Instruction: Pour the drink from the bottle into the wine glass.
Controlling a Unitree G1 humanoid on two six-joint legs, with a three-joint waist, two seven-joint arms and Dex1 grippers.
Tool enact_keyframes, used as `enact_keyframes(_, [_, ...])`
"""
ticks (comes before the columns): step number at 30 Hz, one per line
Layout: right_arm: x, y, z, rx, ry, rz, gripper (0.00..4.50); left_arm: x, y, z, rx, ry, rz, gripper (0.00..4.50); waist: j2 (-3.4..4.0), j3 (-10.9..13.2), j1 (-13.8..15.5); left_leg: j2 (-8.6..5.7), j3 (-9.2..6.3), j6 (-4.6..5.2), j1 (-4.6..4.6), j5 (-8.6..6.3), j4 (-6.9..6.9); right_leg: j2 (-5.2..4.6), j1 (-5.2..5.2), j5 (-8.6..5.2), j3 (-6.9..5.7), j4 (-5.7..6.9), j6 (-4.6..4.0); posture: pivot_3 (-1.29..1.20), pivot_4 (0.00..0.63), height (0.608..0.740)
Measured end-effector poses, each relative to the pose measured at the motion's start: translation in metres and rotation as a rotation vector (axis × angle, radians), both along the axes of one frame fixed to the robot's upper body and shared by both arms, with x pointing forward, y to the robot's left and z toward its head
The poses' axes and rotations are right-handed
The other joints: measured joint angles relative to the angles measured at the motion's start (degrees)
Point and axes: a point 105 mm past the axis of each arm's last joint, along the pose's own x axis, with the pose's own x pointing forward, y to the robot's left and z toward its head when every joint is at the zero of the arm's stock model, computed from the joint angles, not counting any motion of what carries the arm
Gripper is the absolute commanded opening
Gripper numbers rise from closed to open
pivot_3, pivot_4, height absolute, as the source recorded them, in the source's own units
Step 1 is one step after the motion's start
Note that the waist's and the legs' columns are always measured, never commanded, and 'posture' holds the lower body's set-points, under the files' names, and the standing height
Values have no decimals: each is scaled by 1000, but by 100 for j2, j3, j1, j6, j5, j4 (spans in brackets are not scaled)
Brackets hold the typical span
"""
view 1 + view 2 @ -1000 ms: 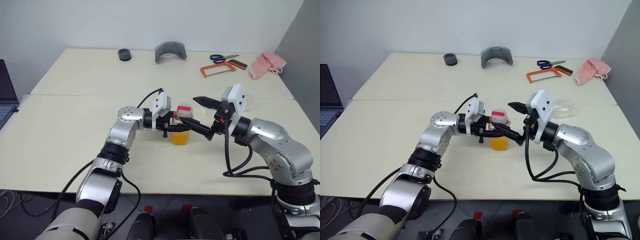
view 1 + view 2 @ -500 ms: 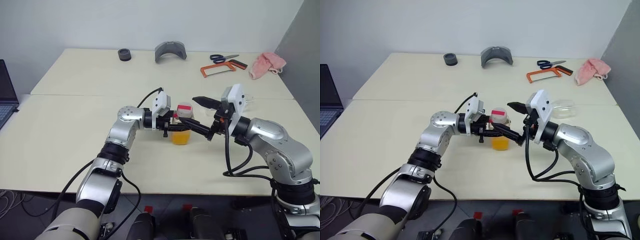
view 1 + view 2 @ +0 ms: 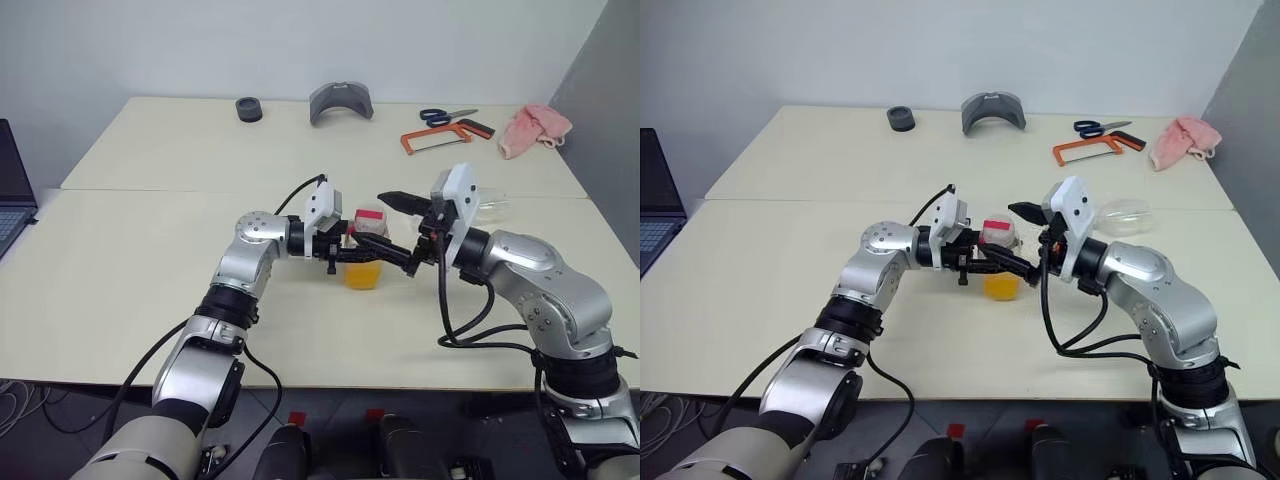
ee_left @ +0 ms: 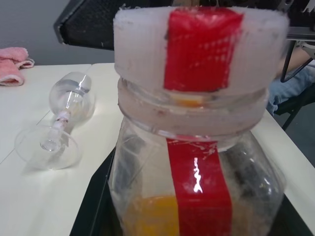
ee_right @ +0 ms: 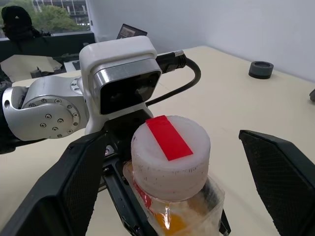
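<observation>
We see the bottle [image 3: 366, 250] upright near the middle of the table [image 3: 130, 270], its clear squarish body carrying a red strip, white cap [image 5: 171, 155] with red strip on. The orange drink [image 3: 361, 274] fills its lower part. The wine glass [image 4: 61, 123] lies on its side towards the table's right edge, empty.

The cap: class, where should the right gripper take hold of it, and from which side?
Grip the cap's round side wall, one finger on each side, coming level from the right. It stands upright above the left gripper holding the bottle, so its sides are free.
</observation>
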Motion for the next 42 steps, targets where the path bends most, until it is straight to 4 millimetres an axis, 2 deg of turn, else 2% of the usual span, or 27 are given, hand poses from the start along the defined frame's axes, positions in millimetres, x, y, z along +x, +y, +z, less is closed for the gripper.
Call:
enact_keyframes(1, [1,0,0,3,3,0,3914,0,0,0,0,1,0,1688,0,0,0,0,0,0,0,0,0,0,0,0,0,0,0,0,150,740])
enact_keyframes(7, [0,4,1,11,0,13,1821,0,0,-1,-1,2,5,1688,0,0,0,0,-1,0,0,0,0,-1,0,0,0,0,0,0,150,740])
enact_keyframes(13, [-1,5,0,-54,-75,13,1820,0,1,-3,-2,6,10,1681,0,0,-2,-1,0,0,0,0,0,0,0,0,0,0,0,0,150,740])
enact_keyframes(19, [-8,8,1,-183,-287,10,1740,0,0,-4,-3,15,13,1662,0,0,-3,-2,1,0,0,0,0,0,1,0,0,0,0,0,150,740])
enact_keyframes(22, [-9,7,0,-172,-306,6,1739,-1,0,-4,-3,16,13,1662,-1,0,-2,0,1,0,0,0,0,0,1,0,0,-1,0,0,150,740])
enact_keyframes(25, [-11,4,5,-60,-245,-2,1730,-2,-1,-2,-7,5,12,1662,0,0,3,4,-4,-1,0,1,0,-1,1,0,-1,0,0,0,150,740])
enact_keyframes(28, [-9,-18,21,90,-170,-80,1729,-2,1,-4,-10,16,23,1662,0,0,15,7,-6,-1,-1,1,2,-9,2,0,-1,1,0,0,150,740])
enact_keyframes(30, [-11,-39,24,149,-130,-154,1729,0,4,-7,-13,31,47,1662,0,0,42,6,-10,0,-2,0,0,-8,5,0,-4,-2,0,0,150,740])
enact_keyframes(33, [-12,-70,1,151,-49,-289,1729,3,11,-8,-26,44,89,1662,0,0,77,1,-6,1,-1,0,-2,-7,5,0,-2,-2,0,0,150,740])
enact_keyframes(38, [-14,-129,-81,-26,116,-598,1729,7,20,-6,-35,45,137,1662,0,0,109,-4,41,1,3,0,0,-3,5,0,8,0,0,0,150,740])
enact_keyframes(40, [-20,-146,-109,-83,180,-671,2448,8,21,-4,-44,40,145,1662,1,-1,103,-4,52,1,8,-1,-1,1,5,0,14,1,0,0,150,740])
enact_keyframes(42, [-26,-153,-124,-102,219,-687,3055,9,23,-2,-50,38,156,1662,1,-1,89,-3,56,1,12,-1,-3,6,5,0,18,1,1,0,150,740])
